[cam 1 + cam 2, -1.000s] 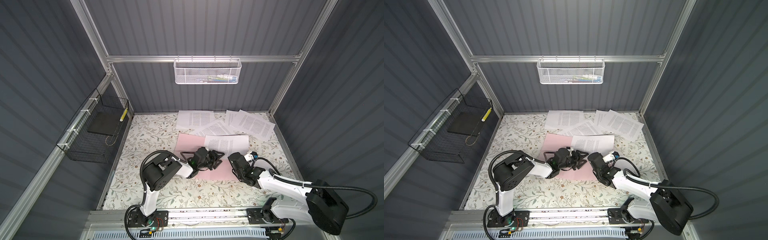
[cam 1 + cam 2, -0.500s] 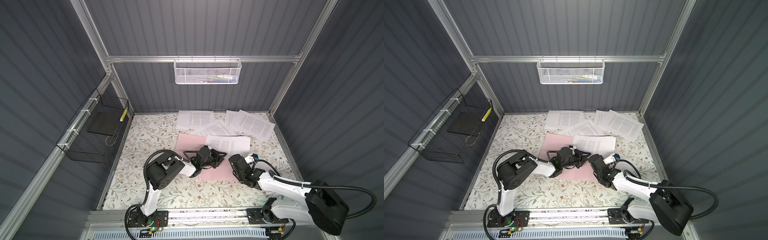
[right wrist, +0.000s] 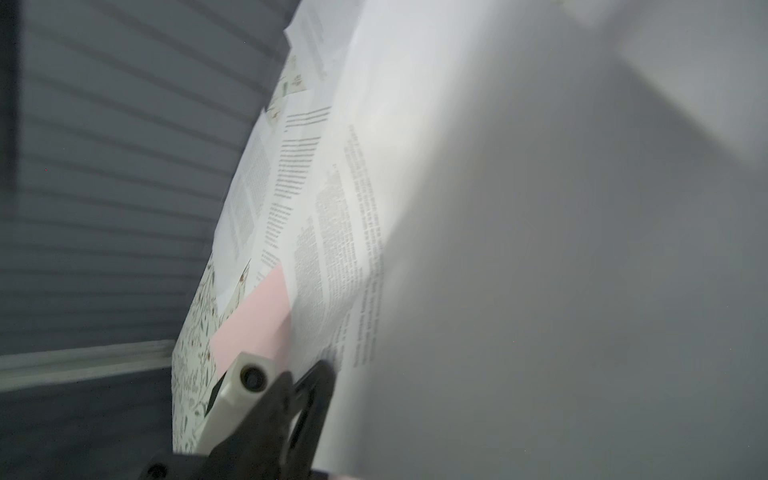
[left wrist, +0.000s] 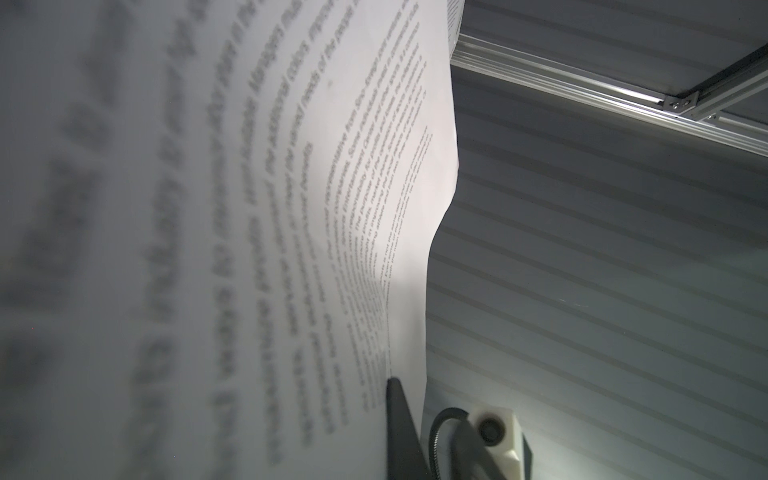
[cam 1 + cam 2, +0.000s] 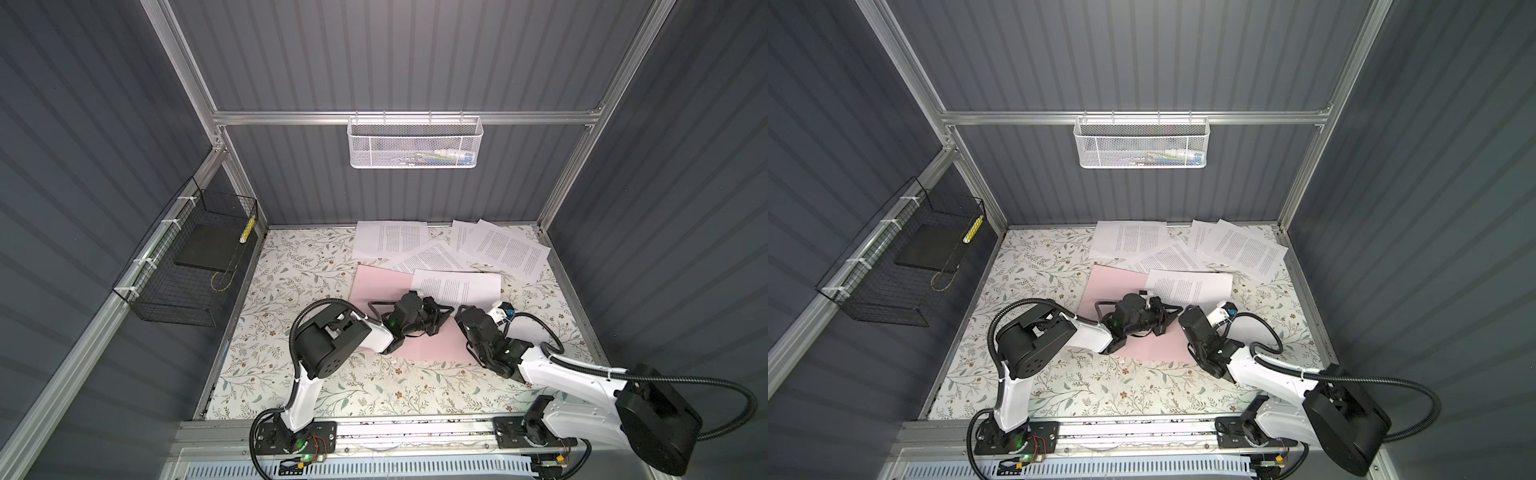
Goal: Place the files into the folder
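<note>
The pink folder (image 5: 374,282) (image 5: 1108,286) lies flat on the floral table, and a strip of it shows in the right wrist view (image 3: 257,316). One of the files, a white printed sheet (image 5: 457,286) (image 5: 1190,286), rests over its right part. My left gripper (image 5: 445,311) (image 5: 1173,309) is shut on that sheet's near edge. In the left wrist view one black finger (image 4: 395,415) presses the sheet (image 4: 249,208). My right gripper (image 5: 462,312) (image 5: 1183,312) is right beside it at the same edge, its jaws opening. Other files (image 5: 390,241) (image 5: 507,249) lie behind the folder.
A black wire basket (image 5: 195,266) holding a black slab hangs on the left wall. A white mesh basket (image 5: 415,143) hangs on the back wall. Aluminium posts stand at the back corners, and the arms' base rail (image 5: 415,432) runs along the front edge.
My left gripper has closed on the sheet's near edge and its arm has shifted slightly right. The right arm has hardly moved.
</note>
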Robot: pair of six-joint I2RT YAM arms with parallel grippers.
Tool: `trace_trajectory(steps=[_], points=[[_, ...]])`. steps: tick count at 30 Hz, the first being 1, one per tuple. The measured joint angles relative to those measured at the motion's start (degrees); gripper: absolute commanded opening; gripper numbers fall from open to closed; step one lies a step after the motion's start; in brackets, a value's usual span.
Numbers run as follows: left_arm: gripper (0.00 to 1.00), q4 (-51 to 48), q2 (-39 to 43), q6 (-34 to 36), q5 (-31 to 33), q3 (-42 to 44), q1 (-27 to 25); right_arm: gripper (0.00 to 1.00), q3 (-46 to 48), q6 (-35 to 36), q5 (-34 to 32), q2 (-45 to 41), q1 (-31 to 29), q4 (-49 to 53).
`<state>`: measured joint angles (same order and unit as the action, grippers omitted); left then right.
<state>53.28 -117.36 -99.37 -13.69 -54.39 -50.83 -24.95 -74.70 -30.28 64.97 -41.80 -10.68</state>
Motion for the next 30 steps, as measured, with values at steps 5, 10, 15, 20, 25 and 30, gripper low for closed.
trace_trajectory(steps=[5, 10, 15, 20, 25, 30], points=[[0.00, -10.9, 2.4, 10.7, -4.4, -1.9, 3.8, 0.99, -3.7, 16.4, 11.7, -7.6, 7.5, 3.7], [0.00, -33.6, 9.1, 29.7, -10.0, -8.5, 11.8, 0.99, -10.9, 28.8, 20.7, -13.8, 11.0, 12.5], [0.00, -54.9, 12.5, 50.3, -17.7, -18.9, 19.7, 0.99, -14.0, 36.6, 27.3, -19.2, 15.1, 16.7], [0.00, -68.0, 12.5, 62.8, -27.4, -24.5, 20.5, 0.99, -16.7, 40.5, 35.3, -12.5, 22.2, 18.0], [0.00, -74.5, 13.6, 68.2, -34.5, -24.6, 19.5, 0.99, -16.1, 41.2, 41.9, -7.0, 26.5, 16.4], [0.00, -83.8, 15.5, 76.4, -34.1, -26.1, 19.3, 0.99, -15.9, 40.9, 48.9, -1.5, 30.2, 11.8]])
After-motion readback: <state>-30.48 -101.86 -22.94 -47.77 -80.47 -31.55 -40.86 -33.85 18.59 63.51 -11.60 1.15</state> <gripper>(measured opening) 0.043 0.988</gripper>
